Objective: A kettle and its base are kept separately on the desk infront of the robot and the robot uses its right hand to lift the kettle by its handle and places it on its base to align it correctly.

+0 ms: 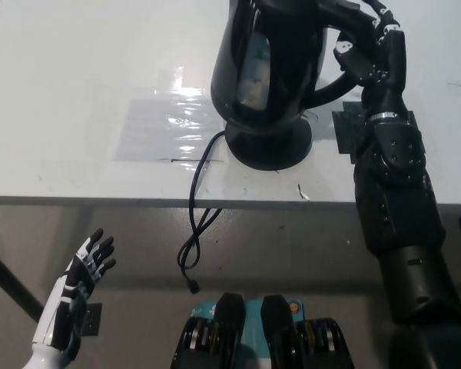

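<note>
fingers (363, 48) of black right hand (369, 42) wrapped round handle of glossy black kettle (269, 65), round black base (270, 146) mostly hidden beneath, kettle top cropped, white left hand (81, 288) spread open at lower left

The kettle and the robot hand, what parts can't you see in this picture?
Head view:
- The kettle top is cut off by the picture's upper edge, so its lid can't be seen.
- Whether it sits fully on the base: the kettle's body hides the joint.
- The black right robot hand wraps the handle; its palm side is hidden.
- The cable plug's details are too small to make out.
</note>
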### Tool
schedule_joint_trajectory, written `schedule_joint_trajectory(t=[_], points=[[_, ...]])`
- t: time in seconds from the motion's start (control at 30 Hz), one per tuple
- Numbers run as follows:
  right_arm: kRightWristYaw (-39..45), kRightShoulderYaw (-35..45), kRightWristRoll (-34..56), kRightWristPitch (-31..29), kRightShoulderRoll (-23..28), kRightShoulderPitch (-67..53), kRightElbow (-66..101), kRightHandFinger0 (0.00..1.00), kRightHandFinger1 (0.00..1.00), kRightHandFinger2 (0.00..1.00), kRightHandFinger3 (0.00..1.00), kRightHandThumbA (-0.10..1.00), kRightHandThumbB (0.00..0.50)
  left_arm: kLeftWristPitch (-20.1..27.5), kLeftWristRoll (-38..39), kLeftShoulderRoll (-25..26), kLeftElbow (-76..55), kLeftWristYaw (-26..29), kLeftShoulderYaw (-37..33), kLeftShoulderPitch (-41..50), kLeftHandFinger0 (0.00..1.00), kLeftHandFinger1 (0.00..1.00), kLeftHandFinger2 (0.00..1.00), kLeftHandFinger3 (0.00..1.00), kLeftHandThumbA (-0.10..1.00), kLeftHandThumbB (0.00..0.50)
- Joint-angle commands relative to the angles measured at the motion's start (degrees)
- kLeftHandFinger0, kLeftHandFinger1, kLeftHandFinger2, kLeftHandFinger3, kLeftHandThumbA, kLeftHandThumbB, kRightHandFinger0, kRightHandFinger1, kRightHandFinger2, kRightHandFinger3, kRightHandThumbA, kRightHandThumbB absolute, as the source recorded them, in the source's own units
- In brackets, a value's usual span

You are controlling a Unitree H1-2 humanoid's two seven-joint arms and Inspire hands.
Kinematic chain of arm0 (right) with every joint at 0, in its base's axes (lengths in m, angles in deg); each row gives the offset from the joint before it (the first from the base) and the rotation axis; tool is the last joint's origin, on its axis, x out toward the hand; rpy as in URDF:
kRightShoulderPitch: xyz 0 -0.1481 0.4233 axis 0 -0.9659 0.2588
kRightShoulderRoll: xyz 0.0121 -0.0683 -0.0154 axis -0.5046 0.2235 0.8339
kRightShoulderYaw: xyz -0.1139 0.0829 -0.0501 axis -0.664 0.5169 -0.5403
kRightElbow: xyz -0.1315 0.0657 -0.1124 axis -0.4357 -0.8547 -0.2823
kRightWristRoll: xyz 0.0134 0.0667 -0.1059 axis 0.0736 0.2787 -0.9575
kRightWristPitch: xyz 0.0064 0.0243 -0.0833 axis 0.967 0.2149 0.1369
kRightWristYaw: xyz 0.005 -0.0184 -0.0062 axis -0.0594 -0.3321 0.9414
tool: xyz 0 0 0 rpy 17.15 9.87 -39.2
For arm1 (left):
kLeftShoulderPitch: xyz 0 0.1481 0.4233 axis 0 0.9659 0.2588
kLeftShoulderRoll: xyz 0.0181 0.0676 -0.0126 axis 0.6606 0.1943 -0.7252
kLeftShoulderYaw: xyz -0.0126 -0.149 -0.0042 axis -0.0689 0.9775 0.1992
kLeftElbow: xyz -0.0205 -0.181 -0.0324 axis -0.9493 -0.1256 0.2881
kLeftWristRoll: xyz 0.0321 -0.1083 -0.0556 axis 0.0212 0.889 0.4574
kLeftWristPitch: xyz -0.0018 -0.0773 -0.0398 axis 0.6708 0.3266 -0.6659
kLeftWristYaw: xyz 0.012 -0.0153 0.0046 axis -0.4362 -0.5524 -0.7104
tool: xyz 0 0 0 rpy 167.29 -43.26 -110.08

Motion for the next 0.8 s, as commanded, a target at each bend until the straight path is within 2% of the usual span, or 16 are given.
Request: schedule_joint_trajectory(t=[0.0, 0.13, 0.3, 0.43, 0.6, 0.67, 0.77], points=[[-0.3, -0.6, -0.7, -7.7, 1.1, 5.1, 2.6, 0.0, 0.25, 0.65, 0.74, -0.1, 0.119, 2.4, 0.9, 1.3, -0.6, -1.2, 0.2, -0.7, 1.0, 1.0, 1.0, 1.0, 1.0, 0.152], [0.0, -0.4, -0.3, -7.2, 1.2, 4.8, 3.1, 0.0, 0.26, 0.66, 0.71, -0.1, 0.142, 2.1, 1.1, 1.2, -1.0, -1.3, 0.1, -0.6, 1.0, 1.0, 1.0, 1.0, 1.0, 0.138], [0.1, -0.6, -0.4, -7.0, 1.2, 4.6, 3.3, 0.0, 0.29, 0.69, 0.71, -0.1, 0.128, 1.9, 0.8, 1.3, -1.1, -1.2, 0.1, -0.9, 1.0, 1.0, 1.0, 1.0, 1.0, 0.136], [0.4, -0.7, -0.3, -6.9, 1.1, 4.5, 3.7, 0.0, 0.3, 0.71, 0.75, -0.1, 0.119, 2.2, 0.4, 1.6, -0.6, -1.3, 0.2, -1.2, 1.0, 1.0, 1.0, 1.0, 1.0, 0.157], [1.0, -0.7, 0.3, -6.4, 0.9, 4.0, 4.3, 0.0, 0.3, 0.72, 0.75, -0.1, 0.131, 2.2, 1.1, 1.5, -0.6, -1.5, 0.3, -1.3, 1.0, 1.0, 1.0, 1.0, 1.0, 0.144], [1.6, -0.7, 0.5, -5.6, 1.1, 2.9, 5.8, 0.0, 0.3, 0.72, 0.75, -0.1, 0.122, 1.6, 0.9, 1.2, -0.7, -1.5, 0.0, -1.2, 1.0, 1.0, 1.0, 1.0, 1.0, 0.168], [1.3, -1.2, -0.6, -5.0, 1.3, 2.0, 6.8, 0.0, 0.32, 0.73, 0.75, -0.1, 0.123, 1.9, 1.3, 1.4, -0.8, -1.9, 0.0, -1.2, 1.0, 1.0, 1.0, 1.0, 1.0, 0.142]])
